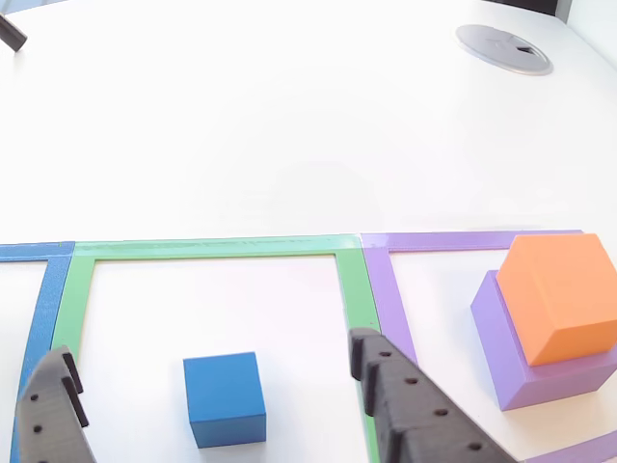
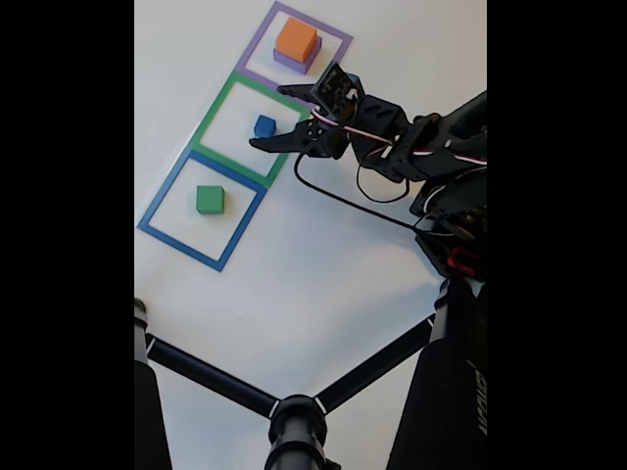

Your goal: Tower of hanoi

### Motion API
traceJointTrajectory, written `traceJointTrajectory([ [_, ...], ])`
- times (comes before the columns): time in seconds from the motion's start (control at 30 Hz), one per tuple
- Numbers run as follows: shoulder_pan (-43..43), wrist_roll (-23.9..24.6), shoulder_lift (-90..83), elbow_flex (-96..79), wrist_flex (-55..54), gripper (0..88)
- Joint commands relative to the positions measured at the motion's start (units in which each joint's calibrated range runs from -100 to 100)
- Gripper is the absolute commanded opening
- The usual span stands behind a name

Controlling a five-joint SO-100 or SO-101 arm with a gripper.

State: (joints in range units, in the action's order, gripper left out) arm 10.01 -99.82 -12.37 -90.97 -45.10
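Claw (image 1: 222,410) spread wide, empty, 1 finger on each side of the blue cube (image 1: 226,397). Sits squarely between and slightly ahead, inside the green tape square (image 1: 207,247) on the table (image 1: 289,116).

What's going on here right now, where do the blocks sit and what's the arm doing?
The arm's gripper is open with nothing in it, its fingers either side of the blue cube, which rests inside the green tape square. The orange block sits stacked on the purple block in the purple tape square. The green block sits alone in the blue tape square.
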Motion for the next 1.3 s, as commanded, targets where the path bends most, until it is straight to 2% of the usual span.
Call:
traceJointTrajectory([
  [0.0, 0.44, -0.18, 8.13, 2.61, -8.34, 33.4],
  [0.17, 0.92, -0.18, 16.85, 5.42, -14.49, 33.1],
  [0.6, -0.71, -0.18, 28.64, 8.42, -22.1, 30.6],
  [0.93, -3.39, -0.18, 30.66, 9.06, -21.94, 26.1],
  [1.27, -5.21, -0.18, 31.95, 10.61, -20.57, 16.6],
])
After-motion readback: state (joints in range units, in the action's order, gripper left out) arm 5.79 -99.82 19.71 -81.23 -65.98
